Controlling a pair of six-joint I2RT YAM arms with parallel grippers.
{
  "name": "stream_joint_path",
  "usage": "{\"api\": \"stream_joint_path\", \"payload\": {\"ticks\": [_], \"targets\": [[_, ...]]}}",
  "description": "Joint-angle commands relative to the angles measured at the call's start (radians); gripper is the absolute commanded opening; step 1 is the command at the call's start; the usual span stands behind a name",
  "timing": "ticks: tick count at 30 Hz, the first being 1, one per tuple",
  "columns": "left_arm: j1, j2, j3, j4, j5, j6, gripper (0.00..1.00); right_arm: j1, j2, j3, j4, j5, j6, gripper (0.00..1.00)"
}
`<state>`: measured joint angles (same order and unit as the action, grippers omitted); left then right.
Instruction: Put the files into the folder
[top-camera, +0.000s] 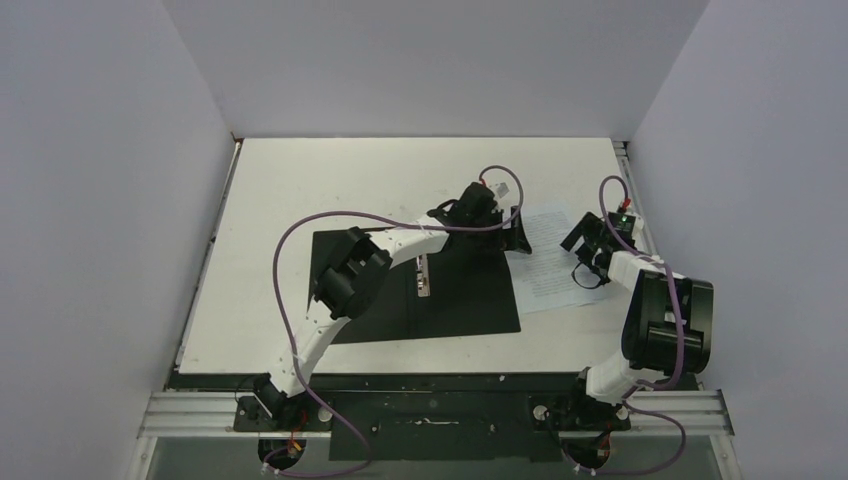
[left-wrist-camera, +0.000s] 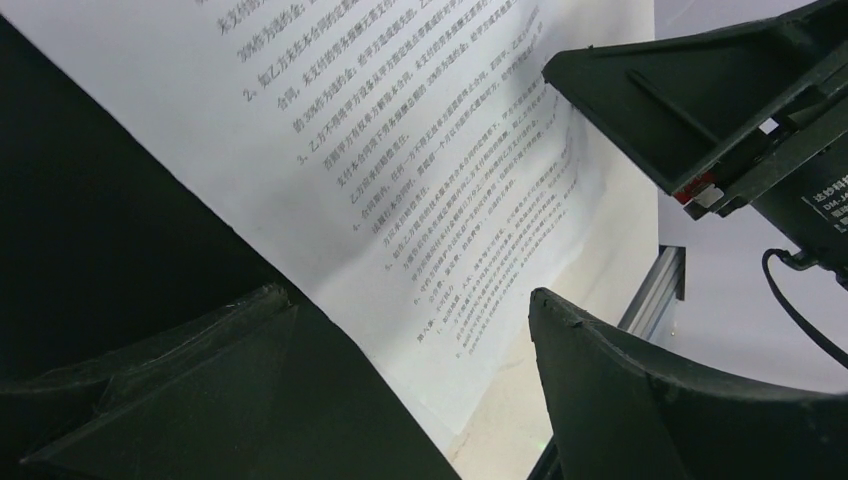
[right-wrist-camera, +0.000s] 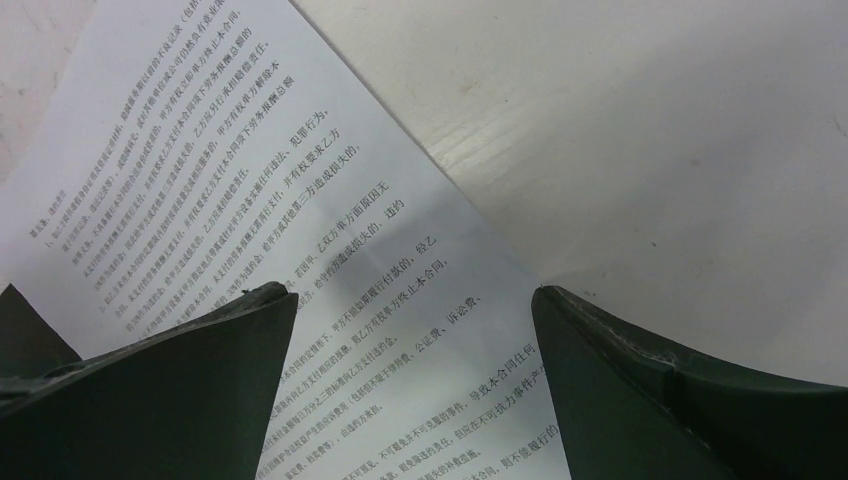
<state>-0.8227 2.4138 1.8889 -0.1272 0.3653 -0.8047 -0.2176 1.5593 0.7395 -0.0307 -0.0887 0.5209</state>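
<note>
The folder (top-camera: 450, 295) lies open on the table, black inside up, with its metal spine clip (top-camera: 424, 275) down the middle. The files (top-camera: 552, 262), white sheets of small black print, lie flat on the table, touching the folder's right edge. My left gripper (top-camera: 512, 236) hangs open over that seam; its wrist view shows the black folder (left-wrist-camera: 100, 200) on the left, the files (left-wrist-camera: 430, 150) between the fingers, and nothing held by the gripper (left-wrist-camera: 405, 300). My right gripper (top-camera: 582, 258) stands open over the files (right-wrist-camera: 250, 180) near their right edge, its jaws (right-wrist-camera: 412, 295) wide apart and empty.
The white table (top-camera: 330, 180) is walled in by grey panels at the back and on both sides. An aluminium rail (top-camera: 628, 170) runs along the table's right edge, close to the right arm. The two grippers are near each other over the files.
</note>
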Motion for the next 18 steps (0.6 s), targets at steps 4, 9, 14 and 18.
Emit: {"api": "stream_joint_path", "payload": {"ticks": [4,9,14,18], "targets": [[0.006,0.045,0.087,-0.058,0.015,0.042,0.88,-0.006,0.025,-0.045,0.084,-0.084,0.021,0.98],[0.005,0.057,0.085,-0.071,0.007,0.049,0.88,-0.005,0.022,-0.054,0.089,-0.105,0.022,0.87],[0.004,0.061,0.075,-0.065,0.009,0.044,0.87,-0.005,0.008,-0.044,0.084,-0.121,0.027,0.64],[0.004,0.063,0.073,-0.064,0.009,0.041,0.87,-0.005,-0.019,-0.037,0.071,-0.113,0.028,0.51]]}}
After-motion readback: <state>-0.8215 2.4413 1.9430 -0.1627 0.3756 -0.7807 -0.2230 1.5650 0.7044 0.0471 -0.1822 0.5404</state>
